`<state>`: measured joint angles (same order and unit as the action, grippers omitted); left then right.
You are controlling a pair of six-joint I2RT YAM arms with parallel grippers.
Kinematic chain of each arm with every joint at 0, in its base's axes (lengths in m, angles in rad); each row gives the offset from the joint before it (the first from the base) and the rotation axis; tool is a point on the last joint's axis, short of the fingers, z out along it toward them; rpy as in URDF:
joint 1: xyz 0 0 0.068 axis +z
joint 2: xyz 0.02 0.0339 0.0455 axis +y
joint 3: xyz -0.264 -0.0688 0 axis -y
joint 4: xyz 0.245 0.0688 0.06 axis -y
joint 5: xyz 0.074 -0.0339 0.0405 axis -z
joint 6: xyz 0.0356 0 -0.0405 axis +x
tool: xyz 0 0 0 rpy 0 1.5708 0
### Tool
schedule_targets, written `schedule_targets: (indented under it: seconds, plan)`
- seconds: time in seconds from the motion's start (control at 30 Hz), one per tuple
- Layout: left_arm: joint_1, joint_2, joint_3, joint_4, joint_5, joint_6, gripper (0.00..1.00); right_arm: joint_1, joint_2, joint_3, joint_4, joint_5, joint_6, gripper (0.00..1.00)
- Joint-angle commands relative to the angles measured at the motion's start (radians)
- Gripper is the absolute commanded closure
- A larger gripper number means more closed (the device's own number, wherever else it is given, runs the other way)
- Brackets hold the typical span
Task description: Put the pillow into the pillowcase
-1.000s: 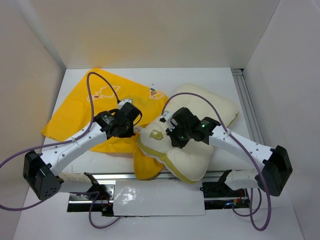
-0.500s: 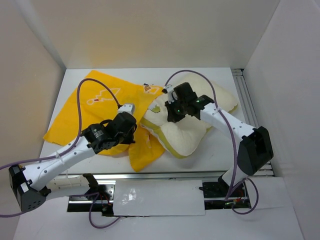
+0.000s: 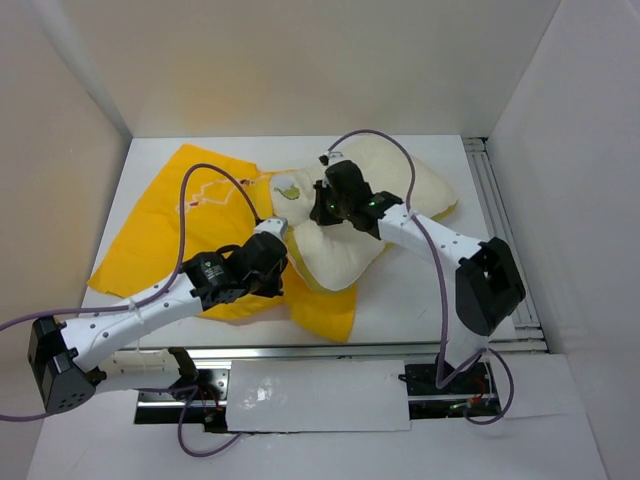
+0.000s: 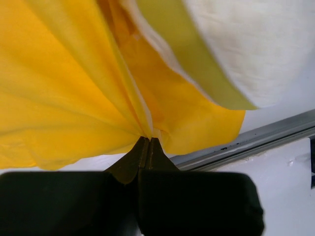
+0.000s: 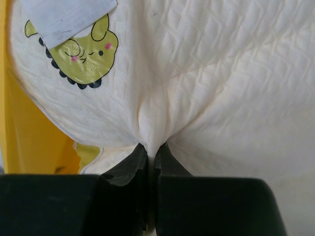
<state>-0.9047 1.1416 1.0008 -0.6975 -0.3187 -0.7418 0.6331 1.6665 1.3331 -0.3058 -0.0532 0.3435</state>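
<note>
I am seeing my left gripper (image 4: pixel 147 143) pinching shut on a fold of the bright yellow fabric pillowcase (image 3: pixel 150 225), which is lying across the left. My right gripper (image 5: pixel 152 147) is clamping a pleat of the cream-white quilted pillow (image 3: pixel 345 258), lying centre-right and overlapping the pillowcase. Both are resting on the white table (image 3: pixel 430 295), with beige walls (image 3: pixel 300 60) enclosing it.

This was a robot test booth in a lab. Plain pale panels (image 3: pixel 300 70) stood beyond and on either side of the left pincer (image 4: pixel 147 140) and right pincer (image 5: pixel 150 147), boxing in a white table (image 3: pixel 390 300). A metal rail (image 3: pixel 497 220) ran right of the right pincer, and a purple cable (image 3: pixel 372 133) looped just beyond it.
</note>
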Motion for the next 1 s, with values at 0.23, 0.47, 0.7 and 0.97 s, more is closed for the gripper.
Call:
schedule_targets:
  seconds: [0.23,0.47,0.7,0.97]
  plan:
    - [-0.049,0.0,-0.011,0.105,0.082,-0.073,1.0,0.117,0.116,0.156,0.301,0.552,0.601,1.0]
    - [-0.082,0.02,-0.091,0.161,0.144,-0.114,1.0,0.103,0.217,0.224,0.303,0.518,0.68,1.0]
    - [-0.082,0.052,-0.091,0.182,0.168,-0.123,1.0,0.164,0.266,-0.055,0.496,0.437,0.747,1.0]
    - [-0.082,0.121,0.021,0.049,0.104,-0.102,0.0,0.136,0.221,-0.055,0.519,0.372,0.519,0.36]
